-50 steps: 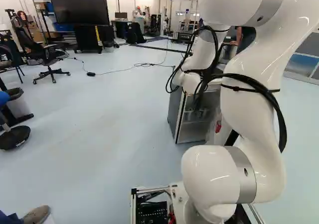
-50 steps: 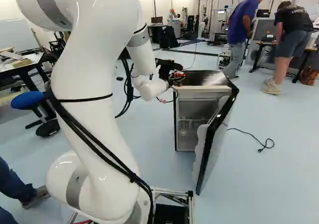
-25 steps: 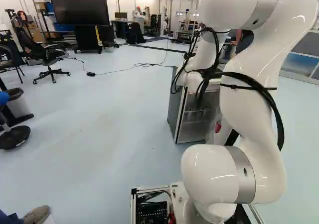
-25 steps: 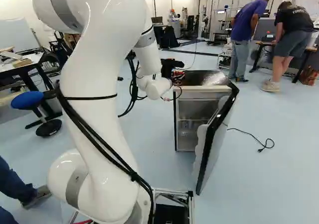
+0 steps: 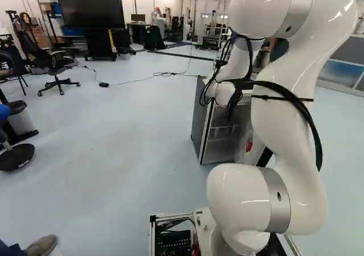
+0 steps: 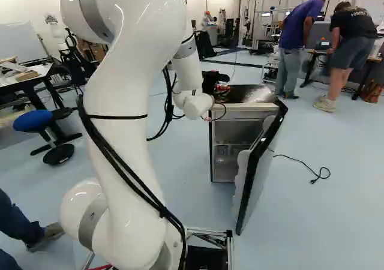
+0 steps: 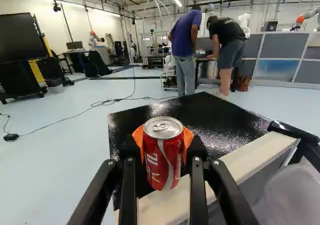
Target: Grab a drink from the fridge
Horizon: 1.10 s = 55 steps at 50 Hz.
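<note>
1. Arm and gripper. The white arm [image 6: 123,138] rises from its lowest joint at the foot of both base views, bends over high up, and descends to a wrist beside the fridge's upper front edge. The black gripper [image 6: 219,89] points ahead above the fridge [image 6: 225,169]. Its fingers are closed as far as the can [image 7: 163,157] permits, the orange pads [image 7: 138,136] pressing on it from opposite sides.

2. Can. Red, with a pale curving stripe and lettering, it stands roughly upright in the grip; the silver lid bears a pull tab. It is located over the front part of the fridge's top; whether its base touches that surface cannot be told.

3. Surface. The top [image 7: 200,116] is glossy black with a pale front edge. Below, the door [image 6: 259,173] stands open, exposing a shelved interior.

4. Room. Pale blue floor [image 6: 336,222] surrounds the fridge and bears a loose black cord [image 6: 297,161]. A large dark screen [image 5: 91,8], an office chair [image 5: 54,65] and a blue stool [image 6: 33,120] occupy the surroundings.
</note>
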Available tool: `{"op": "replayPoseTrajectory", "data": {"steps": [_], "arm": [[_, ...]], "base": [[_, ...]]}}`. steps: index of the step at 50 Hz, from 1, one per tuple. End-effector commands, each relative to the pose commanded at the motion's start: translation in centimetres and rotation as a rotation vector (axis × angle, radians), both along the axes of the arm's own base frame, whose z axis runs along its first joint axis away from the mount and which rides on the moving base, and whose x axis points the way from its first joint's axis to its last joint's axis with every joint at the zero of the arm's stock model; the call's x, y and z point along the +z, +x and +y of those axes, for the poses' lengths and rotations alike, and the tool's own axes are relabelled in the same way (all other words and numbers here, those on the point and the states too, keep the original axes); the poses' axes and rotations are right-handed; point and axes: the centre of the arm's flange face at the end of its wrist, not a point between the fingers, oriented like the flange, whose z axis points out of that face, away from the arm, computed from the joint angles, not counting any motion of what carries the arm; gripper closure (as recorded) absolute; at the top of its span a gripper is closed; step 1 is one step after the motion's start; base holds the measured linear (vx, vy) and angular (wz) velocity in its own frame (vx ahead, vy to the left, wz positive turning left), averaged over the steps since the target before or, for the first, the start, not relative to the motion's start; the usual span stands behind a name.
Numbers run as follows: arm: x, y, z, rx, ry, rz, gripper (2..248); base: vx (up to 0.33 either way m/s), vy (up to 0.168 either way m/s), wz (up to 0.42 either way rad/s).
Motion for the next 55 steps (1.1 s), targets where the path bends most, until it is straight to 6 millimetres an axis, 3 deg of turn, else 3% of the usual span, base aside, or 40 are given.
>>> {"op": "replayPoseTrajectory", "data": {"steps": [34, 35, 39, 40, 44, 45, 50, 51, 55], "arm": [[-0.5, 0.6, -0.78, -0.01, 0.0, 0.001, 152], [-0.5, 0.6, -0.78, -0.01, 0.0, 0.001, 122], [-0.5, 0.6, -0.78, -0.01, 0.0, 0.001, 122], [-0.5, 0.6, -0.78, -0.01, 0.0, 0.001, 89], [-0.5, 0.6, -0.78, -0.01, 0.0, 0.001, 89], [-0.5, 0.6, -0.78, -0.01, 0.0, 0.001, 54], [-0.5, 0.6, -0.78, -0.01, 0.0, 0.001, 54], [-0.5, 0.6, -0.78, -0.01, 0.0, 0.001, 18], [-0.42, 0.55, -0.78, -0.011, 0.0, 0.0, 18]], "base": [[0.0, 0.0, 0.0], [0.0, 0.0, 0.0], [0.0, 0.0, 0.0], [0.0, 0.0, 0.0], [0.0, 0.0, 0.0], [0.0, 0.0, 0.0], [0.0, 0.0, 0.0], [0.0, 0.0, 0.0], [0.0, 0.0, 0.0]]}}
